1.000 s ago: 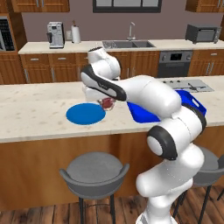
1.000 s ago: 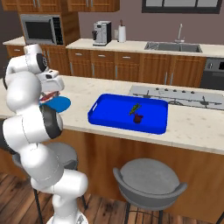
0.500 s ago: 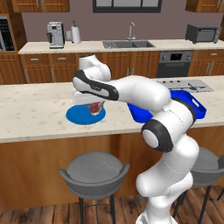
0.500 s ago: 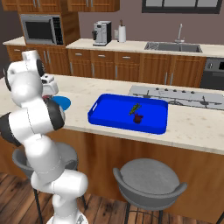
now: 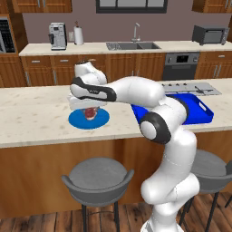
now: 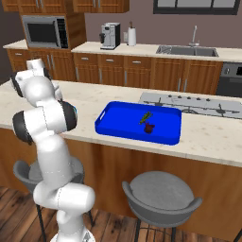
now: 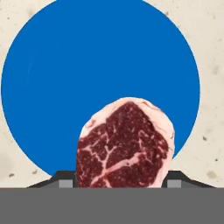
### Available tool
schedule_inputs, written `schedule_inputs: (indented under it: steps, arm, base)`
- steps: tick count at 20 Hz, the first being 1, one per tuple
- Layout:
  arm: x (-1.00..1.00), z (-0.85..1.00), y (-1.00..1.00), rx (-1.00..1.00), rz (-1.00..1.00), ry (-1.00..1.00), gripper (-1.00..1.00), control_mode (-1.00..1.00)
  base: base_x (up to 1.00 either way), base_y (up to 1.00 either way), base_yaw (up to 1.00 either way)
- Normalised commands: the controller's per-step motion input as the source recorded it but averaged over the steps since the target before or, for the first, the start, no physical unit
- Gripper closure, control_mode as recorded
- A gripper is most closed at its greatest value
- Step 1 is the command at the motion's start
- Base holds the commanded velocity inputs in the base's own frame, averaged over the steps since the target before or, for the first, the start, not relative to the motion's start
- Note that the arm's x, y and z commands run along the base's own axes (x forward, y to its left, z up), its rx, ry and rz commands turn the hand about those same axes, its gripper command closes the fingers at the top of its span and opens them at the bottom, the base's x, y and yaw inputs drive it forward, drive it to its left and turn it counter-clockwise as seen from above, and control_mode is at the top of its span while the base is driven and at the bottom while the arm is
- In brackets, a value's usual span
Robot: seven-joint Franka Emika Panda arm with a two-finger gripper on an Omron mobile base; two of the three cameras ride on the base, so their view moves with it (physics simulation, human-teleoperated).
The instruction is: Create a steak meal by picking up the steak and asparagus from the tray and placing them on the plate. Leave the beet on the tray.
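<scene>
Steak (image 7: 124, 144) hangs between the two fingertips of the gripper (image 7: 117, 180), jaws clenched on its two opposite sides, directly above the round blue plate (image 7: 65, 65) on the counter (image 5: 31, 113). Judged light, soft and limp (raw, marbled, likely slick), it is best held across the thick middle, not by a thin rim. Asparagus (image 6: 145, 116) and beet (image 6: 149, 127) lie just beside each other on the blue tray (image 6: 108, 120), well apart from the plate.
</scene>
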Motion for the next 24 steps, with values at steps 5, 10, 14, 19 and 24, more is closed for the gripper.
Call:
schedule_inputs:
  steps: [5,10,14,19,24]
  arm:
    - [0.38,-0.25,0.22,0.0,0.0,0.0,1.0,-1.0]
    - [0.21,-0.25,0.02,0.0,0.0,0.0,1.0,-1.0]
    - [0.09,-0.28,0.0,0.0,0.0,0.0,1.0,-1.0]
    - [0.01,-0.19,0.0,0.0,0.0,0.0,-1.0,-1.0]
    - [0.0,0.0,-0.21,0.0,-0.03,-0.04,-1.0,-1.0]
  base:
    - [0.0,0.0,0.0]
    - [0.0,0.0,0.0]
    - [0.0,0.0,0.0]
    - [0.0,0.0,0.0]
    - [0.0,0.0,0.0]
